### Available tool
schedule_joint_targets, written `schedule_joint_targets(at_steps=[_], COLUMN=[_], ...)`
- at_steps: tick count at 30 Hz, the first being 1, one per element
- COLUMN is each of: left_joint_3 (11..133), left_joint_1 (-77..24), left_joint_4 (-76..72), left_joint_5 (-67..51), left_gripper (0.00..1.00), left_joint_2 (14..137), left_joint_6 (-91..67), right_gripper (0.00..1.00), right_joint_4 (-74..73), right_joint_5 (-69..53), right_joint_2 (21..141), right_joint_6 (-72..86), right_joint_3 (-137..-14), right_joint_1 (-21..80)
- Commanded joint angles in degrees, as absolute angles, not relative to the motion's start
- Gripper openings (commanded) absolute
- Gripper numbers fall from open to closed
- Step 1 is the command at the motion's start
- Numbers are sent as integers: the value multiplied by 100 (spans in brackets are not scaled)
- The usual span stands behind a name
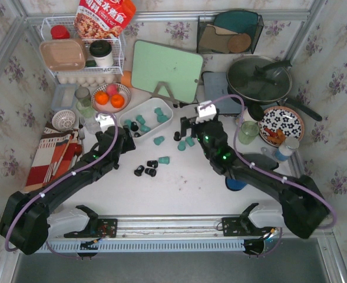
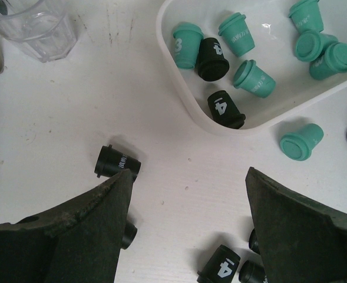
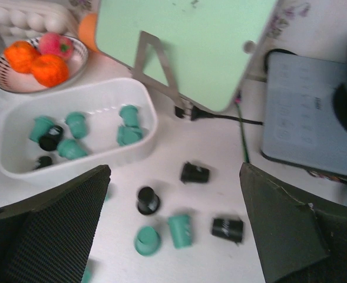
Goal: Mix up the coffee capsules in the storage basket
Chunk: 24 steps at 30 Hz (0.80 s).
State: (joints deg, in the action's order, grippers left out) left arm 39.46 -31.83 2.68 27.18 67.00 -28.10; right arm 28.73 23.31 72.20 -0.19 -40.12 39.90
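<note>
The white storage basket [image 1: 165, 117] sits at mid-table and holds several teal and black coffee capsules [image 2: 253, 78]. More capsules lie loose on the table in front of it: teal ones [image 1: 186, 143] and black ones [image 1: 145, 171]. My left gripper [image 2: 188, 177] is open over bare table just in front of the basket [image 2: 174, 82], nothing between its fingers, with black capsules [image 2: 117, 162] beside each finger. My right gripper [image 3: 174, 171] hovers open to the right of the basket [image 3: 132, 154], above loose black capsules [image 3: 195, 173] and teal capsules [image 3: 179, 230].
A green cutting board [image 1: 166, 69] leans behind the basket. A bowl of oranges [image 1: 111, 97] and a clear glass [image 2: 35, 26] stand to its left. A pan [image 1: 258, 79], a patterned plate [image 1: 281, 125] and a green cup [image 1: 248, 132] are on the right.
</note>
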Motion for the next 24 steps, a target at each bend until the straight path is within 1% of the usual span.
schedule_joint_targets(at_steps=[1,7,10,11,13,18,24], left_joint_3=[4017,4185,4293,4309,4315,4395,4539], left_joint_1=[-3182,-3182,-3180,-3182,-3182,-3237,-3261], left_joint_4=[209,230,279,273,222,378,1344], left_joint_5=[2816,2687,2655,2661,2606,2259,2535], left_gripper=[80,80,80,80,80,80,81], left_joint_2=[6844,7203,7330,7343,7344,7121,6548], left_joint_6=[-2743,-2677,-2532,-2485,-2397,-2232,-2147], right_gripper=[100,100,100,100,100,100,100], right_joint_4=[3387,4210,5436,5541,5282,4683,4350], right_joint_5=[2931,3240,3667,3745,3869,3912,3827], right_joint_2=[6342,5197,5105,5109,5137,5753,6040], right_joint_6=[-504,-429,-455,-408,-209,63,175], right_joint_3=[-3124,-1676,-926,-856,-951,-1360,-1556], right_joint_1=[3991,3990,3981,3974,3968,3964,3963])
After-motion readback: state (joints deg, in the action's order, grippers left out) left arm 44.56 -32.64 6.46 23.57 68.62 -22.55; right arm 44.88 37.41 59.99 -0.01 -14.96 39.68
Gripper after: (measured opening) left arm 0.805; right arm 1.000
